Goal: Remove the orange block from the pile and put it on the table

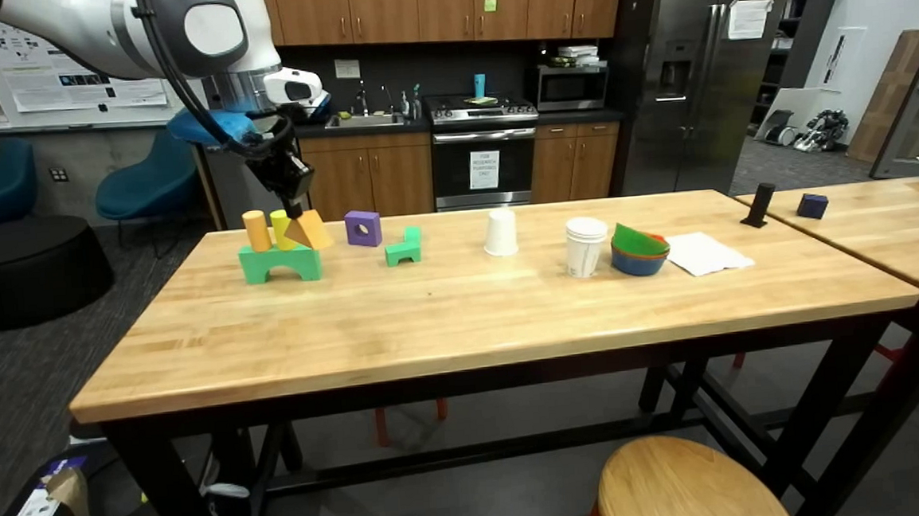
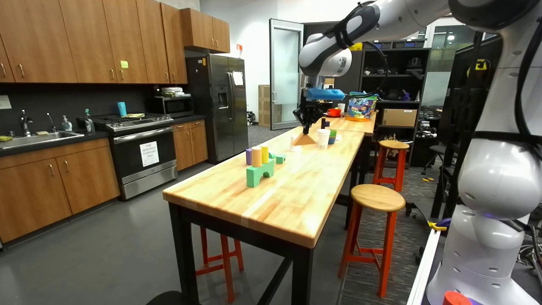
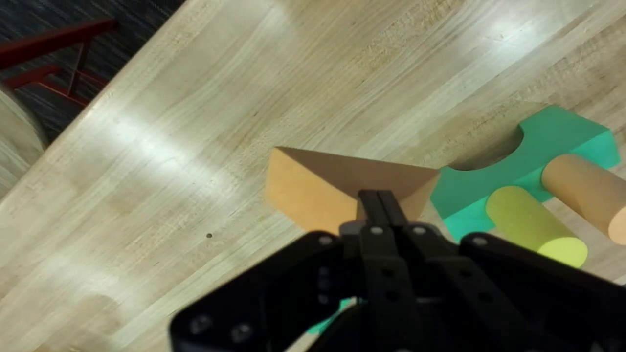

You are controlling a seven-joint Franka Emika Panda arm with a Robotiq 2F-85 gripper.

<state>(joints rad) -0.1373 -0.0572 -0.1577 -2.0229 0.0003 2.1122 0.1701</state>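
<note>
The orange triangular block (image 1: 315,232) is tilted in an exterior view. It also shows in an exterior view (image 2: 303,141) and in the wrist view (image 3: 305,190). My gripper (image 1: 295,213) is shut on its top edge, fingertips nearly together (image 3: 377,193), and holds it above the table (image 1: 432,323). The green arch block (image 1: 252,268) stands on the table, carrying an upright orange cylinder (image 1: 256,232) and a yellow cylinder (image 1: 279,231). In the wrist view the arch (image 3: 552,132) is right of the held block. The fingers cover part of the block there.
A purple block (image 1: 363,229) and a small green block (image 1: 403,252) are right of the arch. Farther along are a white cup (image 1: 501,233), stacked cups (image 1: 585,249), coloured bowls (image 1: 640,260) and white paper (image 1: 705,253). Stools (image 2: 377,197) stand beside the table.
</note>
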